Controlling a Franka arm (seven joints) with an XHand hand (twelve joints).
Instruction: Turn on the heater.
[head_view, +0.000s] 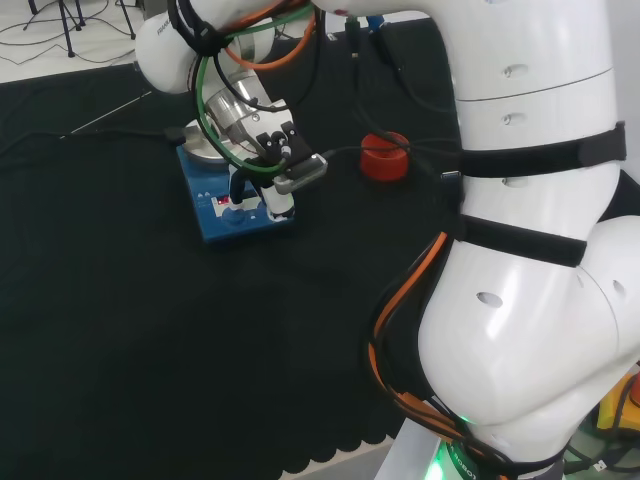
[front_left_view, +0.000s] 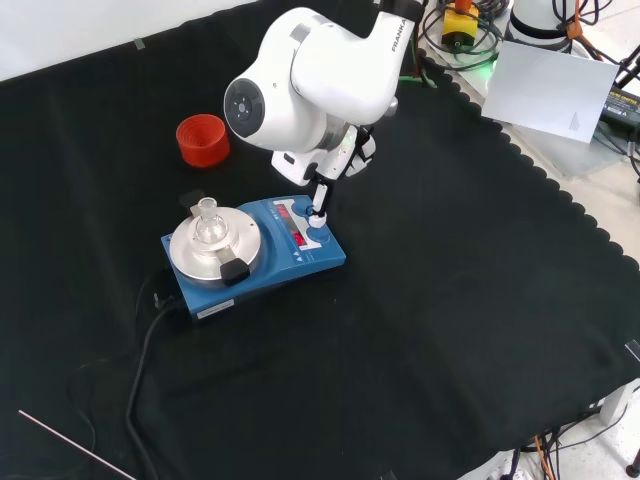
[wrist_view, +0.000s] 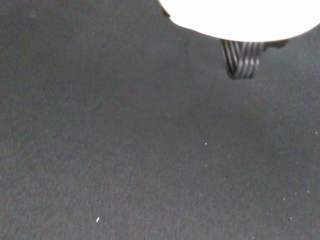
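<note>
The blue heater stands on the black cloth, with a round metal plate that carries a small clear flask. Its front panel has a red display strip and blue knobs. My hand hangs over that panel, and one straight finger points down with its tip on a knob. In the head view the hand covers the right end of the heater. In the wrist view a dark ribbed fingertip shows above bare cloth.
A red ribbed ring stand sits behind the heater, also seen in the head view as the red stand. The heater's black cable trails toward the front left. A thin rod lies near the front edge.
</note>
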